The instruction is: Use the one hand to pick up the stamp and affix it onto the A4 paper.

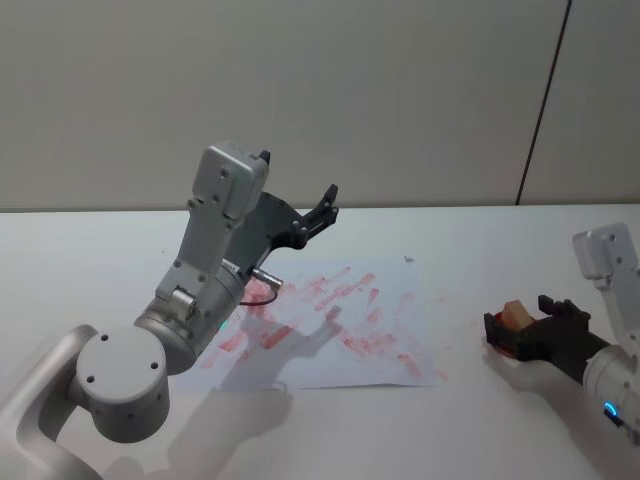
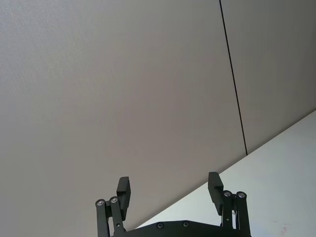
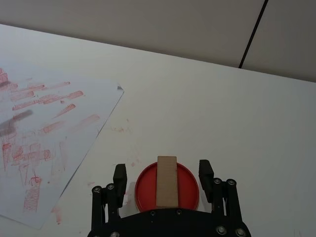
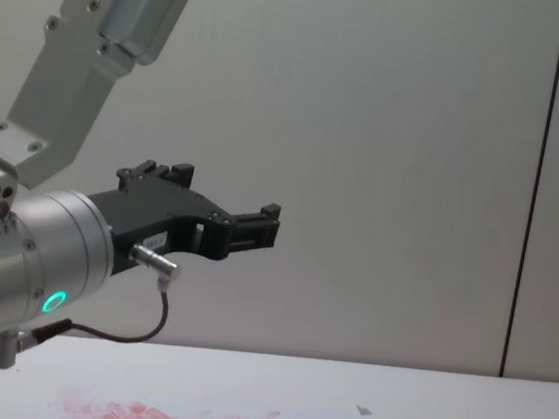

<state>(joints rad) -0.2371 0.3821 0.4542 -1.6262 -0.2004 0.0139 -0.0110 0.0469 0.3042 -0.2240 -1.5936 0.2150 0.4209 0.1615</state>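
Jaws of right gripper (image 3: 163, 174) spread wide, straddling the stamp (image 3: 166, 181), not gripping.
Stamp stands on red ink pad (image 3: 143, 190), right of A4 paper (image 1: 390, 320); off-centre closing could tip it. Left gripper (image 1: 318, 212) open, raised.

The stamp (image 3: 167, 181), a small light-brown wooden block, stands upright on a round red pad at the table's right side, between the spread fingers of the right gripper (image 3: 163, 176), which do not touch it. The paper (image 1: 340, 325), a white sheet smeared with red-pink rectangular prints, lies flat at mid-table, to the left of the stamp and apart from it.
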